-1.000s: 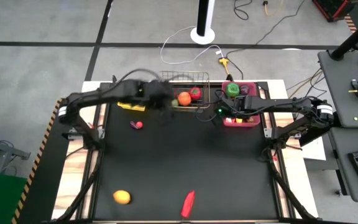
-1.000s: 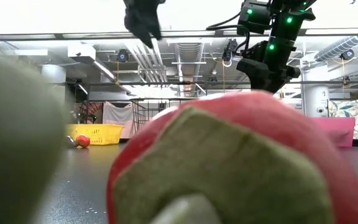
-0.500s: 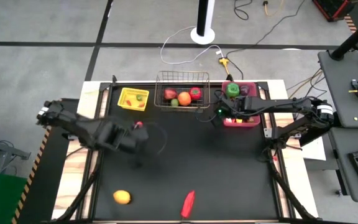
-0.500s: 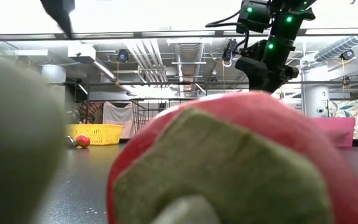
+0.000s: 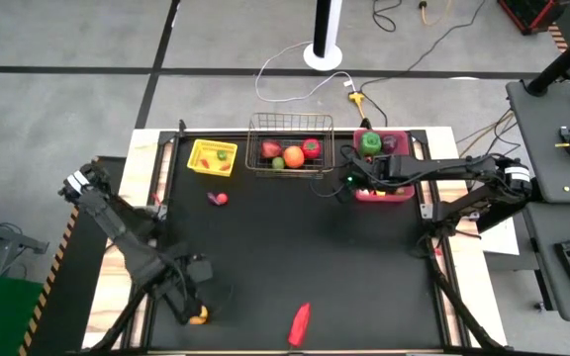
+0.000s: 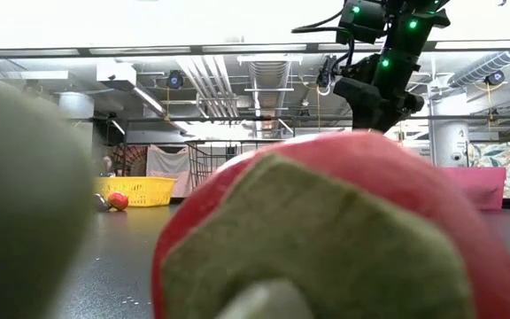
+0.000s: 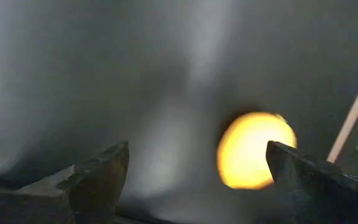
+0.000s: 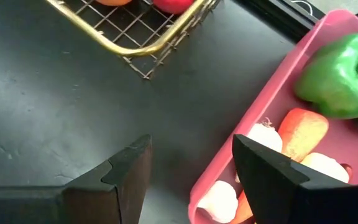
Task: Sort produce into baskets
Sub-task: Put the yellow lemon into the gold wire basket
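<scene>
On the black table (image 5: 295, 257), seen from above, the left gripper (image 5: 194, 309) is down at about 7 o'clock, its jaws spread wide and empty just over a small round orange-yellow toy fruit (image 5: 199, 316); in the left wrist view the same fruit (image 7: 255, 149) sits blurred between the two dark fingers (image 7: 98, 177), nearer one of them, and whether it is touched cannot be told. The right gripper (image 5: 352, 181) hovers at about 1 o'clock by the near corner of the magenta-pink plastic bin (image 5: 404, 194), jaws part open and holding nothing; its wrist view shows black table between the fingers (image 8: 126, 174), with the bin's pink wall (image 8: 253, 118) beside them. That bin holds a green toy bell pepper (image 5: 370, 141), and the wrist view adds an orange carrot-like piece (image 8: 302, 130) and pale white pieces (image 8: 219, 200). At 12 o'clock stands the bare metal wire basket (image 5: 291, 121) with a red fruit (image 5: 271, 149), an orange one (image 5: 294, 155) and a red tomato-like one (image 5: 311, 148). At 11 o'clock is the small yellow plastic tray (image 5: 198, 158), with small pieces inside. A small red and purple piece (image 5: 218, 198) lies loose just in front of the tray, and a long red chilli-shaped piece (image 5: 301, 322) lies at 6 o'clock, filling much of the low view as a red shape with a green stem end (image 6: 326, 239).
</scene>
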`<state>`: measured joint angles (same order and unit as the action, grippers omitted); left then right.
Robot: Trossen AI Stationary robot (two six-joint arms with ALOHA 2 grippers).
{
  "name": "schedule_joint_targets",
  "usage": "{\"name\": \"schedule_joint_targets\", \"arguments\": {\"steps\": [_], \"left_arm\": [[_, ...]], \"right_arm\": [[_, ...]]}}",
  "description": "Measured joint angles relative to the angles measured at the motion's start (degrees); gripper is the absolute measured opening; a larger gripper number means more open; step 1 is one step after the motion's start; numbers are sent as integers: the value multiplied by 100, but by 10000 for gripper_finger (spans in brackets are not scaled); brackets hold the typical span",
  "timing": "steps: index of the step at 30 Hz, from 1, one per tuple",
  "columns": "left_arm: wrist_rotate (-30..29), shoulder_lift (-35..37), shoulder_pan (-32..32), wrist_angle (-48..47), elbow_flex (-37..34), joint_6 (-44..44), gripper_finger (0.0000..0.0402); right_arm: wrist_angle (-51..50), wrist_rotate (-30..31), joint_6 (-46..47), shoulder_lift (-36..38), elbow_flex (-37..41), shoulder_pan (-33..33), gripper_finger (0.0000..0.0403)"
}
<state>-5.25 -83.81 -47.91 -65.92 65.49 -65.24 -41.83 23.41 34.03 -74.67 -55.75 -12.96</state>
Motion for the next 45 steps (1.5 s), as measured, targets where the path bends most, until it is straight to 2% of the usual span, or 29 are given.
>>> {"name": "schedule_joint_targets", "arguments": {"steps": [3, 9, 12, 18, 29, 36, 45], "left_arm": [[21, -246, -273, 476, -37, -45, 359], [55, -832, -628, 509, 149, 37, 359], [294, -1142, -755, 510, 234, 130, 359], [469, -1564, -819, 498, 433, 193, 359], [321, -1956, -819, 558, 425, 258, 355], [-23, -1956, -817, 574, 418, 152, 309], [-49, -1952, -830, 577, 416, 123, 204]], "right_arm": [[49, -9, -1, 0, 0, 0, 217], [49, -10, -1, 0, 0, -1, 217], [46, -64, -1, 0, -1, -1, 217], [48, -137, -11, 0, -1, -1, 217], [56, -138, -14, 0, 0, -1, 217], [59, -137, -16, 0, -1, -1, 217], [59, -137, -52, 0, -2, -1, 217]]}}
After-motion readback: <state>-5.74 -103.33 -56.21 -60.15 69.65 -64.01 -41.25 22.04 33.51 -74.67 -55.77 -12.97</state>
